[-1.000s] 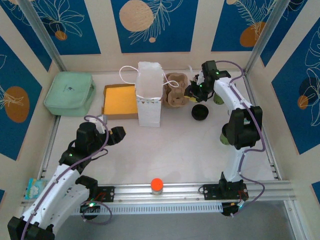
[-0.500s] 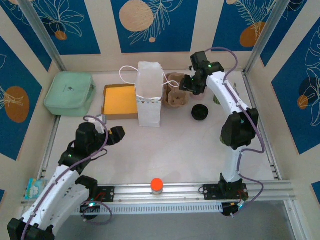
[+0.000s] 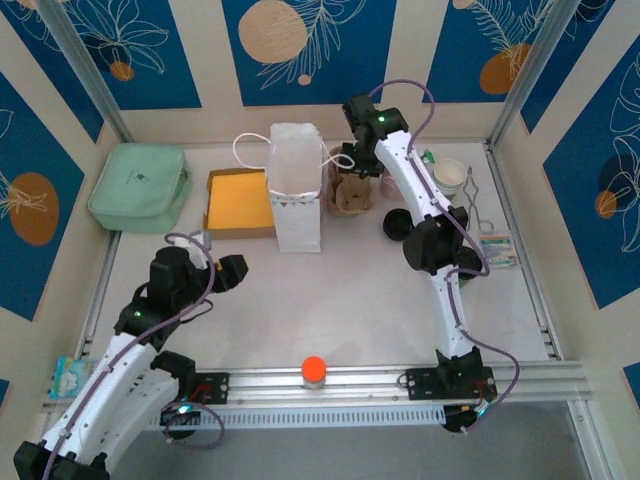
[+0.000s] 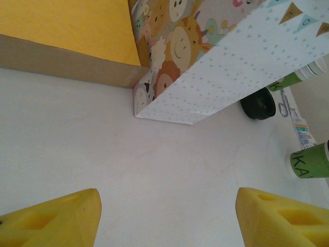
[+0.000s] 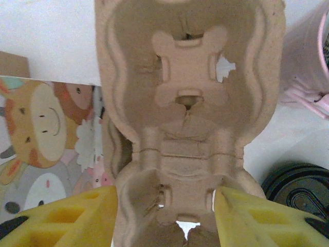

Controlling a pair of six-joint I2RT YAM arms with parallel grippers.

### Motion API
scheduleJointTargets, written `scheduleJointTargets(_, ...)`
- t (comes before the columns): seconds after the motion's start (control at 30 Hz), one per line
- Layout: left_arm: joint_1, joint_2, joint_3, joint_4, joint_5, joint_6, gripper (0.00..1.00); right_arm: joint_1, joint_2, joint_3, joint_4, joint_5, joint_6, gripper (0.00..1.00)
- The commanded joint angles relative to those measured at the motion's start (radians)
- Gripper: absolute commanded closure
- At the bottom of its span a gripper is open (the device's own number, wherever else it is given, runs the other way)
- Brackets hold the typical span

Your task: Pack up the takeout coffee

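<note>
The takeout coffee [image 3: 397,224] is the green cup on the table at the right, its black lid up; the low black container right of the bag also shows in the right wrist view [image 5: 298,189] and in the left wrist view [image 4: 258,105]. My right gripper [image 3: 352,172] hangs open over the brown pulp cup carrier [image 5: 187,103], one yellow fingertip on each side of its near cell [image 5: 164,222]. Nothing is held in it. The patterned white paper bag [image 3: 297,190] stands upright just left of the carrier [image 3: 350,195]. My left gripper [image 3: 226,270] is open above bare table [image 4: 167,218], in front of the bag [image 4: 221,67].
An orange-lined box [image 3: 240,200] and a mint-green case [image 3: 140,185] sit left of the bag. A pink cup [image 5: 308,62] is right of the carrier. A white-rimmed cup [image 3: 448,175], metal tongs [image 3: 478,205] and a packet [image 3: 497,248] lie at the right. The green cup [image 4: 311,162] shows low right.
My right arm has swung left, from beside the low black container to over the pulp carrier, and its jaws have widened. The left arm has stayed still.
</note>
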Motion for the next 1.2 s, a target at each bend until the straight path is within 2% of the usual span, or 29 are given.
scheduleJointTargets(0.0,0.011,-0.011,0.034,-0.022,-0.021,0.028,0.3,0.003,0.02,0.036,-0.07,0.026,0.012,0.47)
scheduleJointTargets(0.6,0.011,0.003,0.037,-0.012,-0.025,0.031,0.3,0.022,0.065,0.043,-0.035,0.077,-0.013,0.45)
scheduleJointTargets(1.17,0.012,0.01,0.039,-0.01,-0.03,0.036,0.31,0.035,0.103,0.06,-0.017,0.124,-0.021,0.48)
